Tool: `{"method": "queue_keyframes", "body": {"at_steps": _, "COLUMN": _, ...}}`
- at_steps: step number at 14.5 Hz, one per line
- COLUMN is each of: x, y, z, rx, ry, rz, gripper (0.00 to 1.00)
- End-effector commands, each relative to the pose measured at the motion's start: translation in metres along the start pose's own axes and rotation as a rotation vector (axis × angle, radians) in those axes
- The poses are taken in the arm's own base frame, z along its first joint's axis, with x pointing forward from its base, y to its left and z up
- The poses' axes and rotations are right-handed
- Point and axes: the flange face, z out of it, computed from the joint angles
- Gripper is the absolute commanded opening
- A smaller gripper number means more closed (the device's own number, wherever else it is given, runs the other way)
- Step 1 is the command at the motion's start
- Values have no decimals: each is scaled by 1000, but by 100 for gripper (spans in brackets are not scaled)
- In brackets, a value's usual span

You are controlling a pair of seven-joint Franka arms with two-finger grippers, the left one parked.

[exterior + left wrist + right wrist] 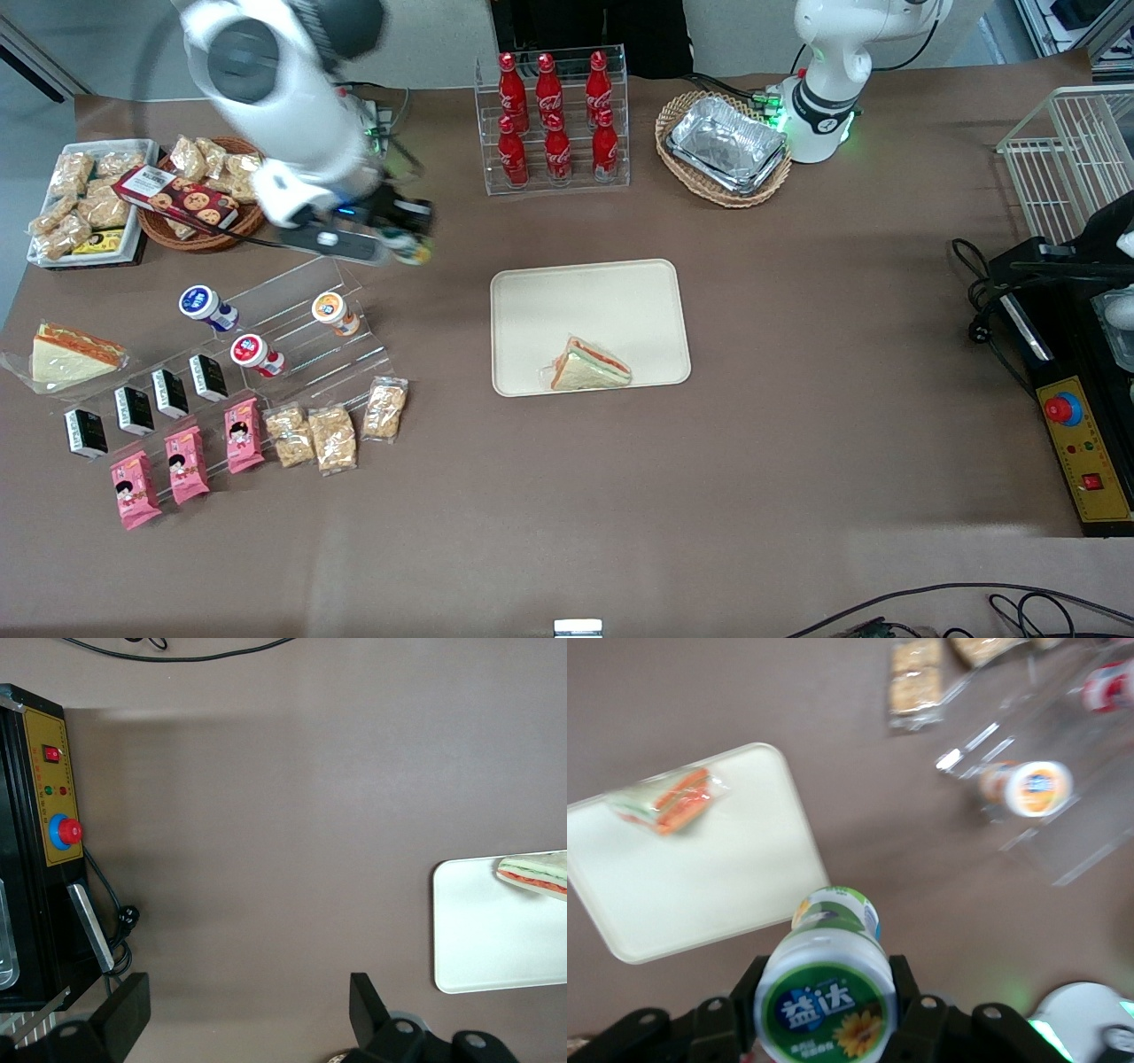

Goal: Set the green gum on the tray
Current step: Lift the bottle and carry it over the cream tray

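My right gripper (pixel 409 245) is shut on the green gum (pixel 826 992), a small white bottle with a green lid, and holds it in the air above the table, between the clear stepped rack and the beige tray (pixel 532 310). In the front view the bottle (pixel 413 251) shows blurred at the fingertips. The tray (pixel 700 895) lies flat with a wrapped sandwich (pixel 590 366) near the middle of its edge nearest the front camera. The black fingers (pixel 908 992) press on both sides of the bottle.
An orange-lidded bottle (pixel 332 311), a blue-lidded one (pixel 204 304) and a red-lidded one (pixel 255 353) lie on the clear rack (pixel 292 346). Snack packs (pixel 337 436) lie nearer the camera. A cola rack (pixel 554 120) and a basket of foil trays (pixel 725 146) stand farther back.
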Motion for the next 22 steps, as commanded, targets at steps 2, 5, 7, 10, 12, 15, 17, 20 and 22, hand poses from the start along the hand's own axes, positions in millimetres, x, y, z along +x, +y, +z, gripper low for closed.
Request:
{"method": "queue_keyframes", "body": {"at_steps": 2, "x": -3, "y": -98, "z": 93, "rx": 36, "ry": 18, "rz": 47, "gripper": 39}}
{"method": "queue_keyframes", "body": {"at_steps": 5, "x": -7, "y": -130, "z": 173, "rx": 42, "ry": 41, "rz": 85, "gripper": 39}}
{"method": "queue_keyframes", "body": {"at_steps": 7, "x": -3, "y": -131, "z": 219, "rx": 51, "ry": 53, "rz": 89, "gripper": 39}}
{"method": "queue_keyframes", "body": {"at_steps": 10, "x": -9, "y": -124, "z": 268, "rx": 73, "ry": 77, "rz": 88, "gripper": 39}}
{"method": "queue_keyframes", "body": {"at_steps": 12, "x": -9, "y": -119, "z": 290, "rx": 64, "ry": 75, "rz": 89, "gripper": 39}}
{"method": "queue_keyframes", "body": {"at_steps": 15, "x": -20, "y": -119, "z": 306, "rx": 48, "ry": 69, "rz": 71, "gripper": 40}}
{"method": "queue_keyframes", "body": {"at_steps": 17, "x": -33, "y": -121, "z": 313, "rx": 36, "ry": 63, "rz": 48, "gripper": 40}}
{"method": "queue_keyframes", "body": {"at_steps": 20, "x": -38, "y": -119, "z": 321, "rx": 20, "ry": 57, "rz": 30, "gripper": 40}}
{"method": "queue_keyframes", "body": {"at_steps": 22, "x": -39, "y": -118, "z": 325, "rx": 12, "ry": 51, "rz": 19, "gripper": 42}}
